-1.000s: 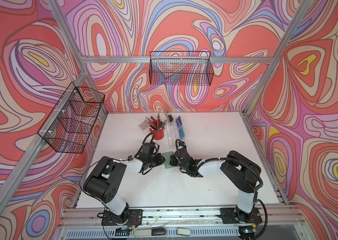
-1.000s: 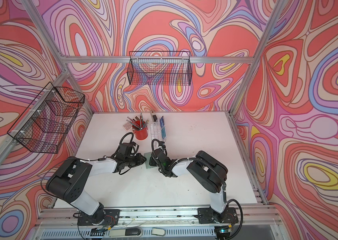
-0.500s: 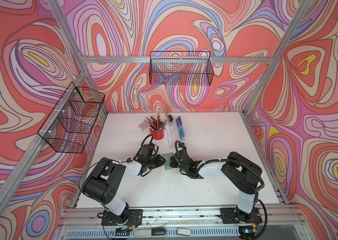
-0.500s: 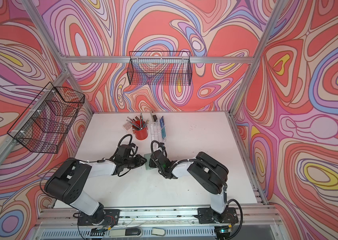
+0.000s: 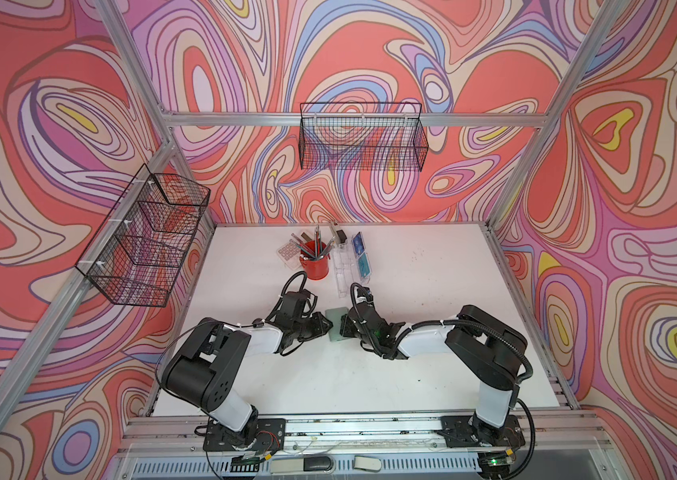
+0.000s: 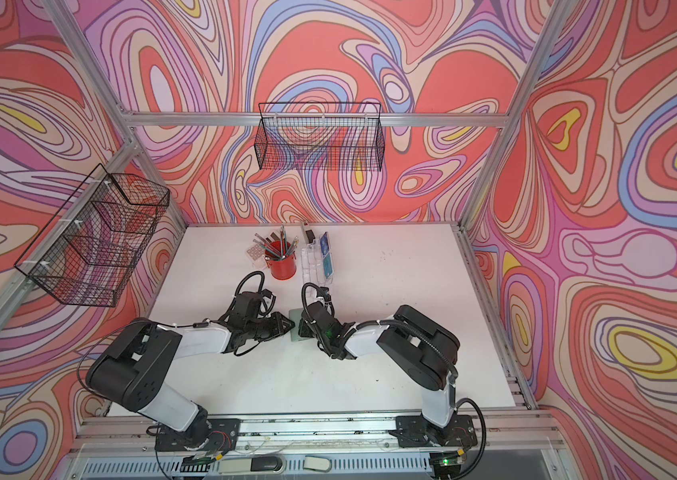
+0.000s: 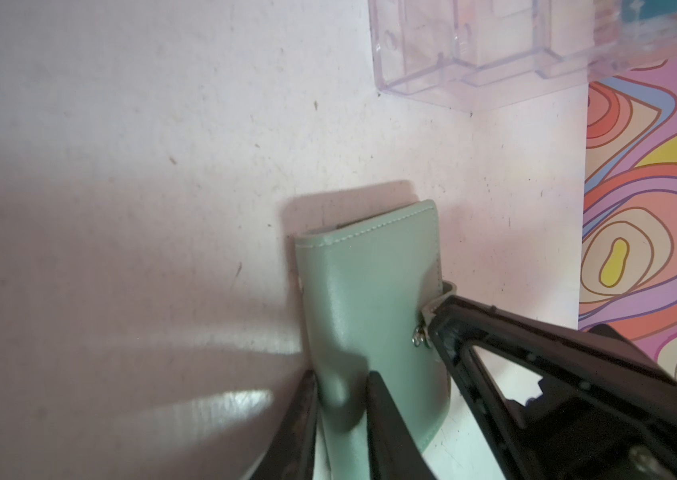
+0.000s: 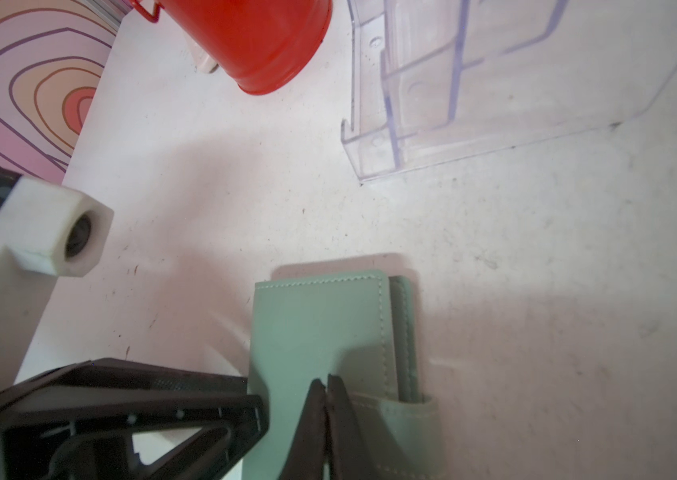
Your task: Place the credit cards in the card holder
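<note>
The card holder (image 5: pixel 337 316) (image 6: pixel 295 312), a sage-green wallet, lies closed on the white table between my two grippers. In the left wrist view my left gripper (image 7: pixel 343 401) is shut on the card holder (image 7: pixel 370 286) at its spine edge, denting the cover. My right gripper (image 8: pixel 324 388) has its jaws pressed together at the card holder's strap (image 8: pixel 407 409), by the snap (image 7: pixel 420 336). Two credit cards, one blue (image 5: pixel 356 245) and one teal (image 5: pixel 364 265), stand in the clear stand behind. In both top views the grippers (image 5: pixel 327 326) (image 5: pixel 344 326) meet at the wallet.
A clear tiered acrylic stand (image 5: pixel 342 272) (image 8: pixel 432 104) and a red cup of pens (image 5: pixel 315 266) (image 8: pixel 253 37) stand just behind the wallet. A small keypad-like item (image 5: pixel 288 253) lies left of the cup. Wire baskets (image 5: pixel 149 241) (image 5: pixel 364 139) hang on the walls.
The left gripper has shifted slightly at the wallet's left edge. The right gripper and the wallet have also shifted slightly toward the front.
</note>
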